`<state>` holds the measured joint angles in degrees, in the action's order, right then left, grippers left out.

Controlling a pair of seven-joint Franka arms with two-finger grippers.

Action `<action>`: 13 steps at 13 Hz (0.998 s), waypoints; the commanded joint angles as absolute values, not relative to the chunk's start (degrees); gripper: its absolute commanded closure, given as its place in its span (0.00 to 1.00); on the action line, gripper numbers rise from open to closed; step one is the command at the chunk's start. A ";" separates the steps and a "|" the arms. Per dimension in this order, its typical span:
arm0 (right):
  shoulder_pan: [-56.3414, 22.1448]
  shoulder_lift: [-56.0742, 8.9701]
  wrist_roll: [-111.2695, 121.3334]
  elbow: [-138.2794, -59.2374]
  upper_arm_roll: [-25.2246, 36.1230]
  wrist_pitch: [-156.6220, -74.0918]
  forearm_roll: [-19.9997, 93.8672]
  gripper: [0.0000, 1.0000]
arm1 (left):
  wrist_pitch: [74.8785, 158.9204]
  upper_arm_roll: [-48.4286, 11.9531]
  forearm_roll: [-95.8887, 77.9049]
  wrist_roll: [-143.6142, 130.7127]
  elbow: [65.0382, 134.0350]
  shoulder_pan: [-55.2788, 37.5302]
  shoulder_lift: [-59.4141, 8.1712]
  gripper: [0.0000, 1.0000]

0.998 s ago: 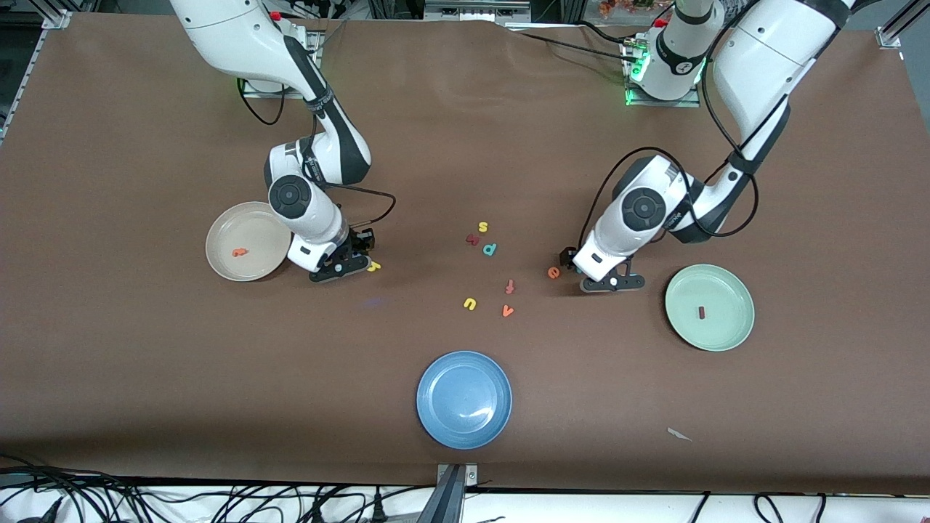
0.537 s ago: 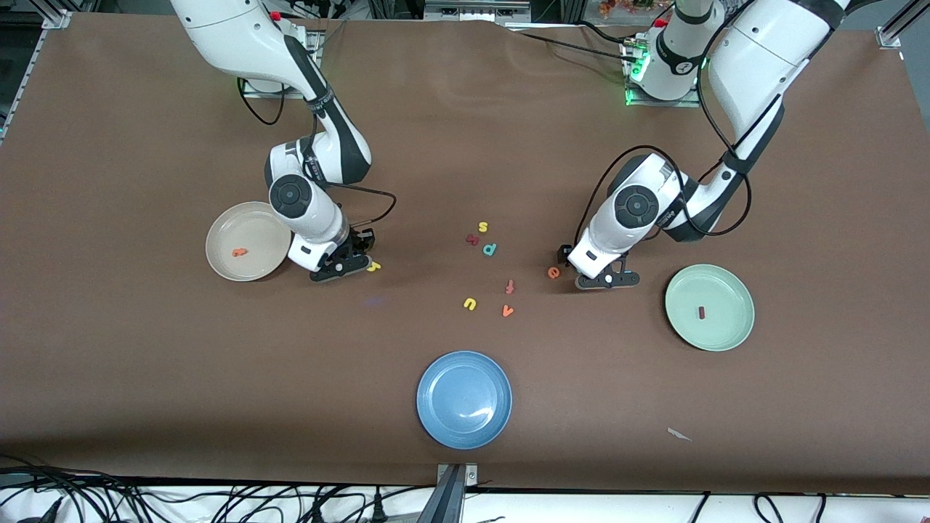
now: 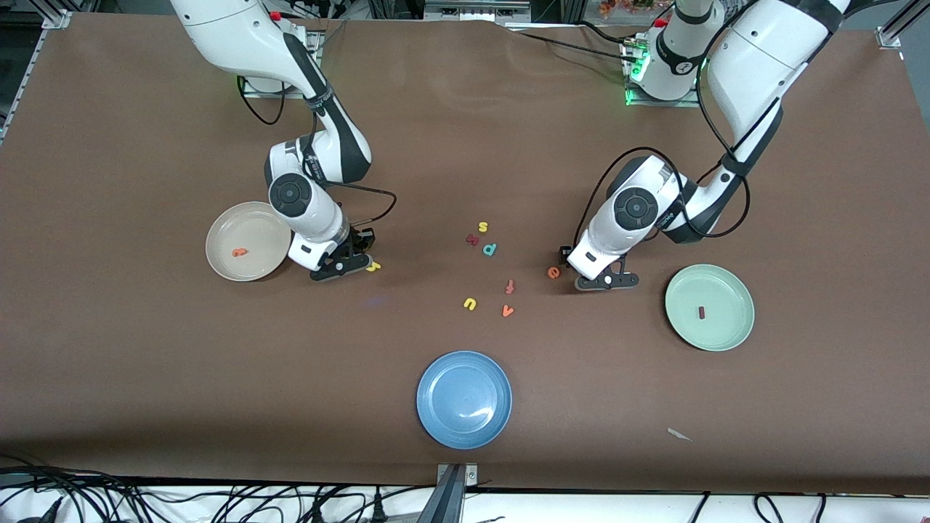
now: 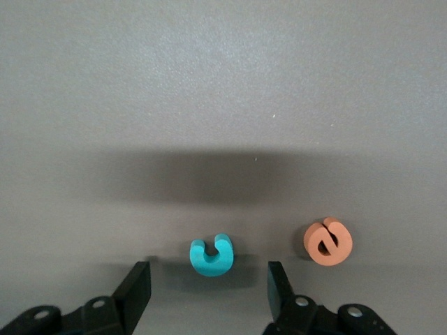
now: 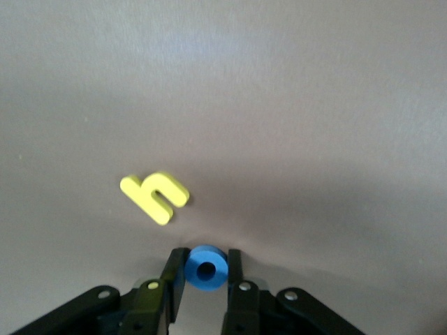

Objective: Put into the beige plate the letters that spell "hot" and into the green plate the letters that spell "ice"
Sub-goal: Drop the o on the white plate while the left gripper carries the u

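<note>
You see the right gripper (image 3: 341, 266) low on the table (image 3: 145, 378) beside the beige plate (image 3: 218, 263), the yellow "h" (image 3: 373, 266) just beside it; the left gripper (image 3: 606, 282) is down beside the orange "e" (image 3: 554, 272), near the green plate (image 3: 726, 338)

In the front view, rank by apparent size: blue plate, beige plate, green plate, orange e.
1. blue plate
2-3. green plate and beige plate look alike; the right arm covers part of the beige one.
4. orange e, far smaller.
</note>
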<state>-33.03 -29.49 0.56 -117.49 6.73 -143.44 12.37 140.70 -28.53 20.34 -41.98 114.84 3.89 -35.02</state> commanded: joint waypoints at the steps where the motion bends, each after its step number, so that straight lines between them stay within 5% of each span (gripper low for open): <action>1: -33.05 -25.85 1.14 -116.72 8.51 -135.91 13.01 0.74 | 140.89 -27.78 22.41 -43.42 113.21 2.64 -36.03 0.31; 8: -33.05 -23.82 15.69 -113.73 19.84 -115.69 12.92 0.74 | 140.71 -27.33 22.59 -43.42 111.53 2.55 -37.18 0.48; 13: -32.70 -25.66 26.53 -116.71 26.27 -115.40 11.95 0.74 | 140.54 -27.25 22.68 -43.51 111.71 2.29 -37.18 0.58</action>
